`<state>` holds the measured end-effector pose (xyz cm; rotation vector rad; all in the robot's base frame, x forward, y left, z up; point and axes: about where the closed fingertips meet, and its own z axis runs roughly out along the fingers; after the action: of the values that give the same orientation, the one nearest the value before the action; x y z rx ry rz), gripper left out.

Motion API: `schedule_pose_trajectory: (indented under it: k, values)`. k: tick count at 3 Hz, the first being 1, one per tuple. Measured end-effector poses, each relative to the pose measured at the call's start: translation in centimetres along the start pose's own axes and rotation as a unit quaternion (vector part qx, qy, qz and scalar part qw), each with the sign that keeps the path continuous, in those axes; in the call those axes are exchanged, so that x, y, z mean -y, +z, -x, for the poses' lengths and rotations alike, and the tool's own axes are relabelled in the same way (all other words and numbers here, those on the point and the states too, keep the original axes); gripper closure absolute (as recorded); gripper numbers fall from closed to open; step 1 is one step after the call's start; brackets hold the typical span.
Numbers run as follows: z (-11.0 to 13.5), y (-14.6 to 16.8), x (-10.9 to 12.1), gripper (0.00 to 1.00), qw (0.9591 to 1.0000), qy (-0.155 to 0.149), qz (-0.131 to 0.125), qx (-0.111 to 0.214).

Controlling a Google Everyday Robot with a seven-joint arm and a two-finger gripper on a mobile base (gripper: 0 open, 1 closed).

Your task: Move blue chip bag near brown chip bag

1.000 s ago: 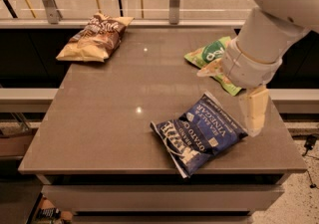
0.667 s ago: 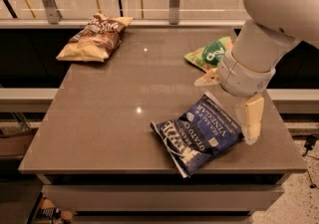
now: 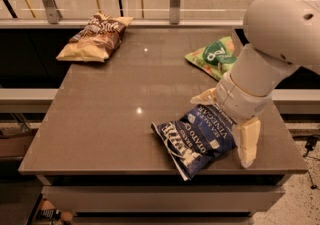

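brown chip bag [image 3: 95,39] back-left | green bag [image 3: 214,56] back-right | blue chip bag [image 3: 195,139] front-right | pincer [image 3: 227,119] over it

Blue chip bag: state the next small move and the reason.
Probably close the pincer on the blue chip bag. Its fingers stand apart astride the bag's right end at the front of the table, so a grasp seems ready; the brown chip bag lies far off at the back left corner.

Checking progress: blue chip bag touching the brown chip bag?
Apart. The camera view shows bare table between the blue chip bag, front right, and the brown chip bag, back left. The gripper is over the blue chip bag's right end.
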<state>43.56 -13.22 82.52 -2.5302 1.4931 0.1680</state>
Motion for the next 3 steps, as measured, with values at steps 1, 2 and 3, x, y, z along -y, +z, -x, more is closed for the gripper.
schedule_pose_trajectory:
  k: [1, 2, 3]
  values:
    - [0.08, 0.09, -0.06, 0.16, 1.0000, 0.000, 0.000, 0.000]
    - [0.14, 0.10, -0.07, 0.41, 1.0000, -0.001, 0.000, 0.000]
    - [0.20, 0.11, -0.07, 0.64, 1.0000, -0.001, -0.001, 0.000]
